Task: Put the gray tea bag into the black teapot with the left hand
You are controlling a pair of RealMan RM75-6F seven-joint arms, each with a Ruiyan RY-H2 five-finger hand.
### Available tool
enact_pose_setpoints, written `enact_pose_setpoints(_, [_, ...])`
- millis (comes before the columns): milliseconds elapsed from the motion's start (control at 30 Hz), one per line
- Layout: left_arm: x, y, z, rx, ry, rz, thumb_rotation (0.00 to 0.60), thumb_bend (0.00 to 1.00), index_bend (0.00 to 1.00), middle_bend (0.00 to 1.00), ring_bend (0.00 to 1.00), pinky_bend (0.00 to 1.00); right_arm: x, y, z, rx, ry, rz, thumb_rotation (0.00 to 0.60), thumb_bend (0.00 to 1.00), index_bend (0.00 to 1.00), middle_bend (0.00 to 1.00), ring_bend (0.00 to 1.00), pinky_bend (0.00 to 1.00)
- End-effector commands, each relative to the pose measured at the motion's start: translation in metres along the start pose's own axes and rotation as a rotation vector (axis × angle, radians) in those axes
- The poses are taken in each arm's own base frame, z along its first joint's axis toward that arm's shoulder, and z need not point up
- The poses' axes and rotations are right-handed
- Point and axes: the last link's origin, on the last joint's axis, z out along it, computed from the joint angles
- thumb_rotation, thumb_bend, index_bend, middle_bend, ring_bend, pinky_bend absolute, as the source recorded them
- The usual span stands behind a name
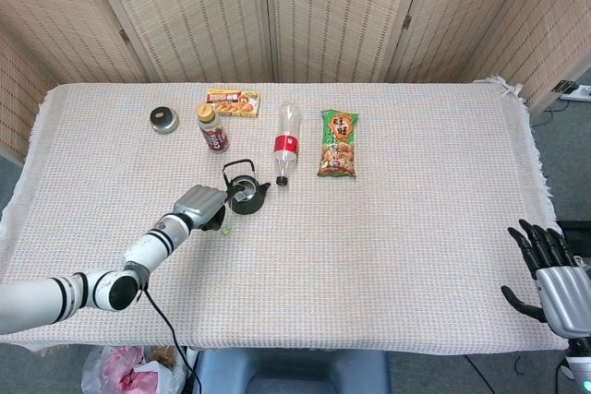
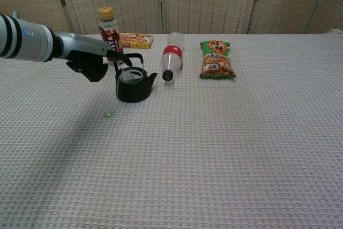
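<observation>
Woven tablecloth, squat black teapot

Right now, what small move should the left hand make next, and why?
Probably nudge the gray tea bag deeper: it shows pale in the black teapot's opening, and the left hand sits just beside, one finger reaching over the opening.

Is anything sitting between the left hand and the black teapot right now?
Nothing visible does. The left hand is just left of the black teapot, one finger reaching over its opening. A small green scrap lies nearer the camera, off that line.
</observation>
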Motion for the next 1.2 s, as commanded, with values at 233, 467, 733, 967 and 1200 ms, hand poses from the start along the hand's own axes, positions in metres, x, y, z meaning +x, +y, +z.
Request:
enact_pose_setpoints(233, [-0.007,-0.006,0.011,0.048,-0.012,0.015,0.6,1.0,0.0,1.0,1.0,1.0,0.001,0.002,-0.002,-0.006,0.007,0.003,0.6,0.19,0.0,0.0,0.0,0.0])
enact_pose_setpoints(467, [-0.009,-0.004,0.011,0.043,-0.015,0.025,0.6,1.0,0.02,1.0,1.0,1.0,0.0,0.001,0.0,-0.003,0.002,0.001,0.6,0.19,0.0,0.0,0.0,0.0])
enact_pose_setpoints(733, [-0.014,0.0,0.009,0.04,-0.023,0.034,0.6,1.0,0.03,1.0,1.0,1.0,0.002,0.001,-0.003,0.001,0.014,0.003,0.6,0.19,0.0,0.0,0.0,0.0])
enact_pose_setpoints(967, [-0.018,0.0,0.013,0.047,-0.034,0.041,0.6,1.0,0.04,1.0,1.0,1.0,0.003,0.001,-0.004,0.004,0.019,0.002,0.6,0.19,0.0,0.0,0.0,0.0])
enact_pose_setpoints(1200, [-0.017,-0.005,0.017,0.058,-0.031,0.042,0.6,1.0,0.04,1.0,1.0,1.0,0.002,0.001,-0.003,-0.001,0.015,0.0,0.6,0.19,0.0,0.0,0.0,0.0])
